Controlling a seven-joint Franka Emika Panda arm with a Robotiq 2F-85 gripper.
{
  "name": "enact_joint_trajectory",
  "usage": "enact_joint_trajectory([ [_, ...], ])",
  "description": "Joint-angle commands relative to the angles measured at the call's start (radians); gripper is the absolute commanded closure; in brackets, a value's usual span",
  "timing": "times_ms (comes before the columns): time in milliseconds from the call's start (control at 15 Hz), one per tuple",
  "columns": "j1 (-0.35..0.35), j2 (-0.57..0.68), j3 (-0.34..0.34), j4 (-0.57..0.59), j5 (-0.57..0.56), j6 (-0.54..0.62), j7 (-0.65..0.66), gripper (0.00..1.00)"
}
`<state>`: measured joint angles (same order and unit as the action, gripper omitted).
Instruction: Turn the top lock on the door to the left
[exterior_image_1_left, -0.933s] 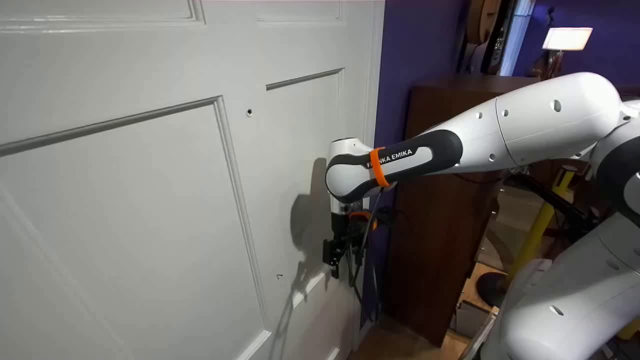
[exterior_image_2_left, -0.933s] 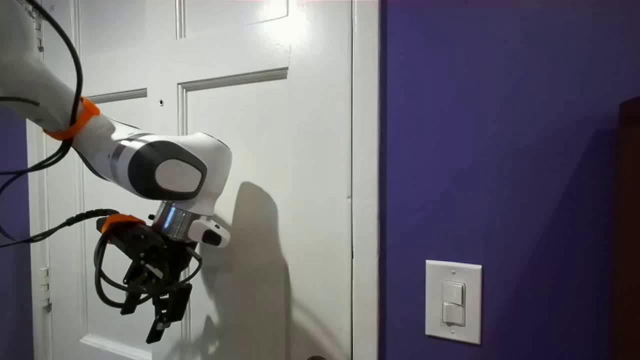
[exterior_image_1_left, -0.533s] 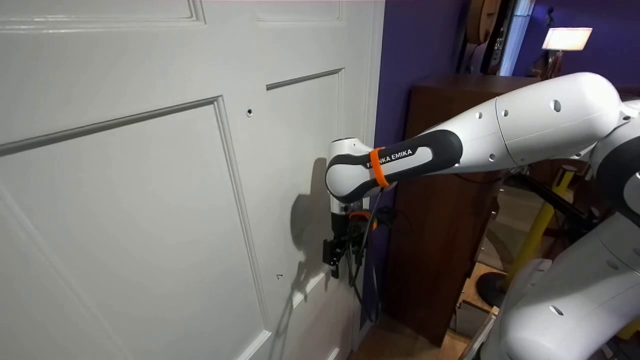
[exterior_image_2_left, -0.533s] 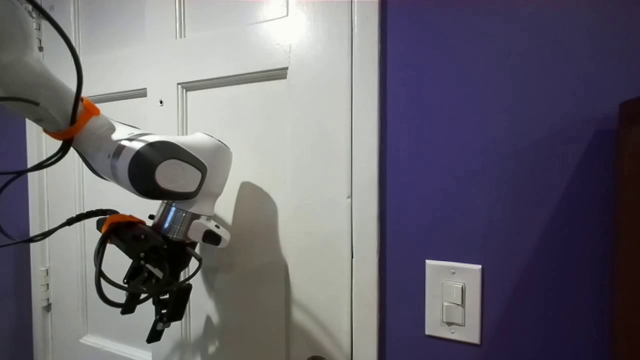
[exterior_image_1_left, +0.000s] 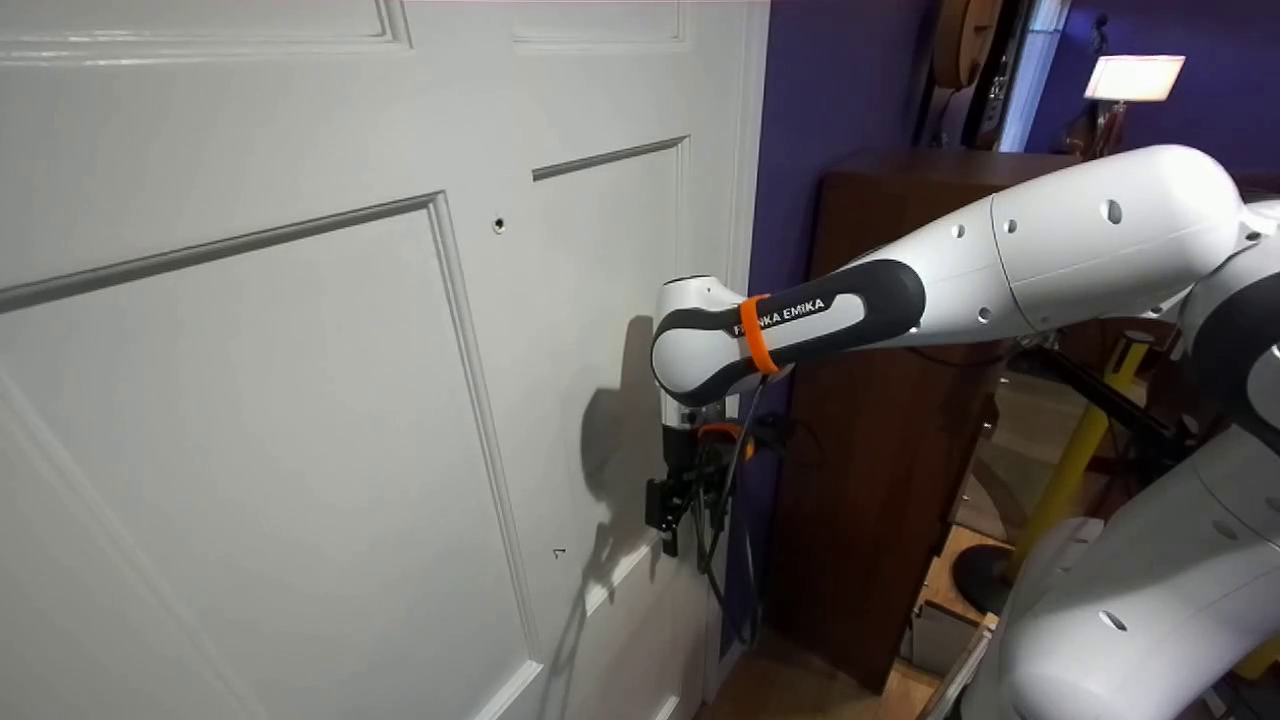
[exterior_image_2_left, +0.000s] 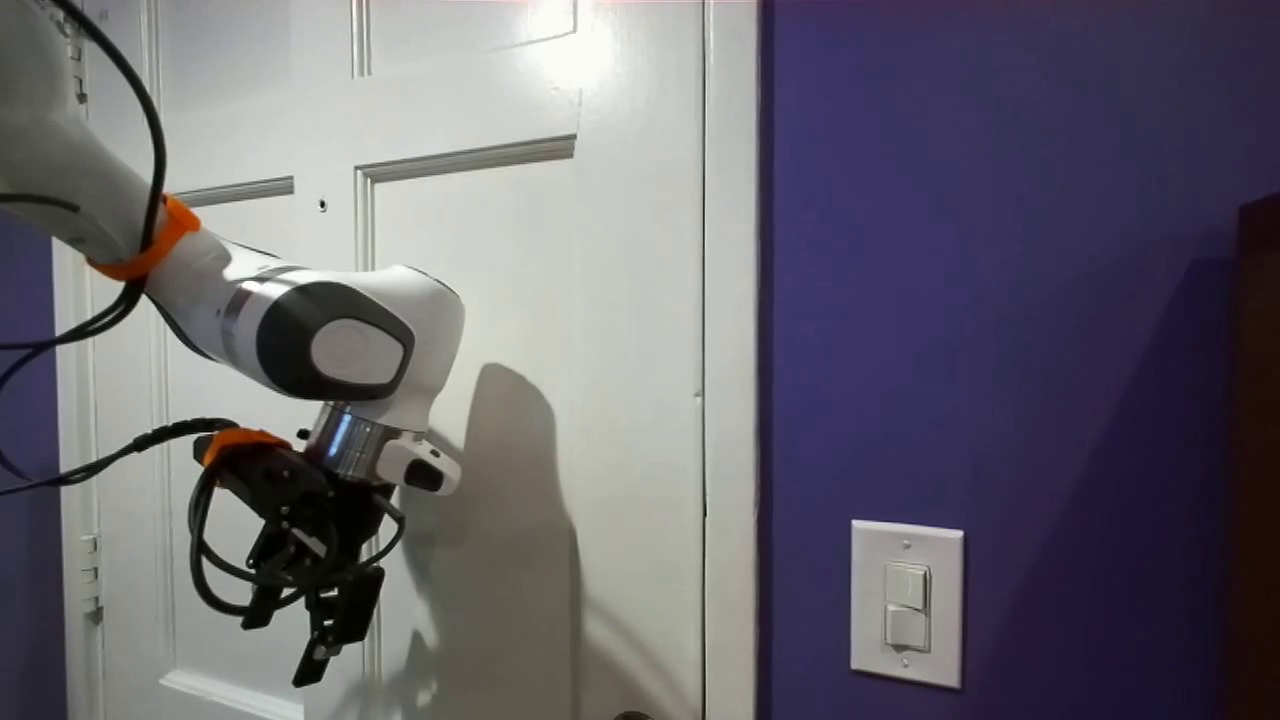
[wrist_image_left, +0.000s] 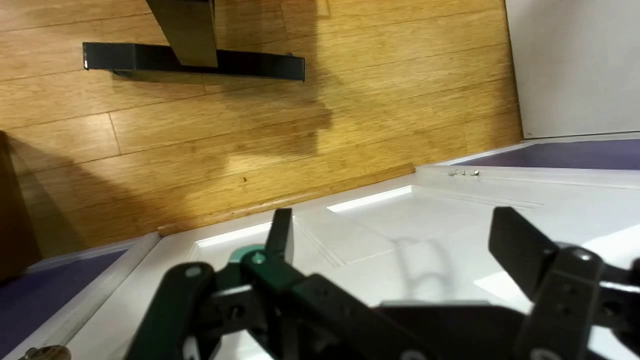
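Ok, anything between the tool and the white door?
Nothing visible stands between the tool and the white door. I can't identify the top lock for certain here, so the path to it can't be judged.

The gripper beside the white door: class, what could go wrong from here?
The gripper, pointing down near the door, might knock it when swung up. The black cable looped at the gripper could snag during a turn. With no lock clearly visible in any view, the aim may be off.

Looks like a home: white panelled door (exterior_image_1_left: 300, 400), purple wall (exterior_image_2_left: 1000, 300), lit lamp (exterior_image_1_left: 1134, 78), dk brown cabinet (exterior_image_1_left: 870, 450), wood flr (wrist_image_left: 400, 90) & light switches (exterior_image_2_left: 906, 608).
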<state>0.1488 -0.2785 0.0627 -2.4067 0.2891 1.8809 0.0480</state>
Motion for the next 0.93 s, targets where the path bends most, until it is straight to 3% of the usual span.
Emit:
enact_joint_trajectory([
  [0, -0.013, 0.005, 0.021, -0.025, -0.011, 0.03, -0.006, 0.0],
  [400, -0.02, -0.059, 0.021, -0.131, -0.145, 0.086, -0.104, 0.0],
  [600, -0.028, -0.079, -0.009, -0.197, -0.199, 0.243, -0.23, 0.0],
  [800, -0.023, -0.089, -0.08, -0.259, -0.109, 0.413, -0.382, 0.0],
  [867, -0.024, -0.046, -0.04, -0.202, -0.159, 0.337, -0.288, 0.0],
])
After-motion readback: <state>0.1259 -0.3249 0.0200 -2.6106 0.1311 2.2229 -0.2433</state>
